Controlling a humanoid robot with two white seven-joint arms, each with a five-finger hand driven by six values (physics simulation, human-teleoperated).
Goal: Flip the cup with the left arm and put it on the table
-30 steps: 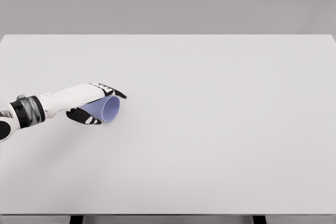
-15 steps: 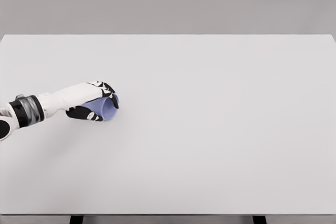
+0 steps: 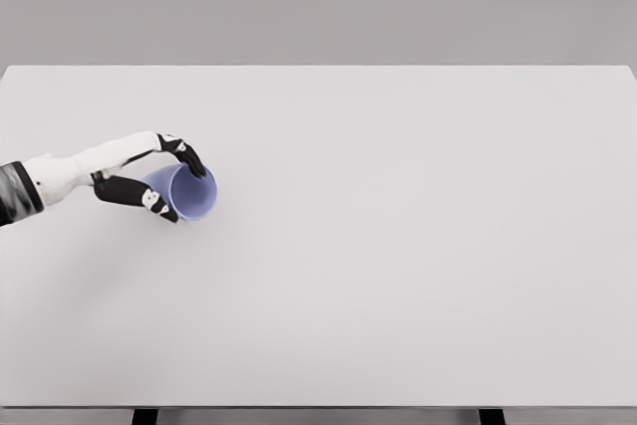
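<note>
A pale blue cup [image 3: 189, 194] is at the left of the white table [image 3: 398, 246], tilted so its open mouth faces up and to the right. My left hand [image 3: 175, 186] is shut on it, with the fingers over the far rim and the thumb [image 3: 149, 200] under the near side. Whether the cup's base touches the table is hidden by the hand. The left arm comes in from the left edge. The right arm does not show.
The left hand has closed on the cup, drawn back to the left and turned, so the cup's mouth now points more upward than sideways.
</note>
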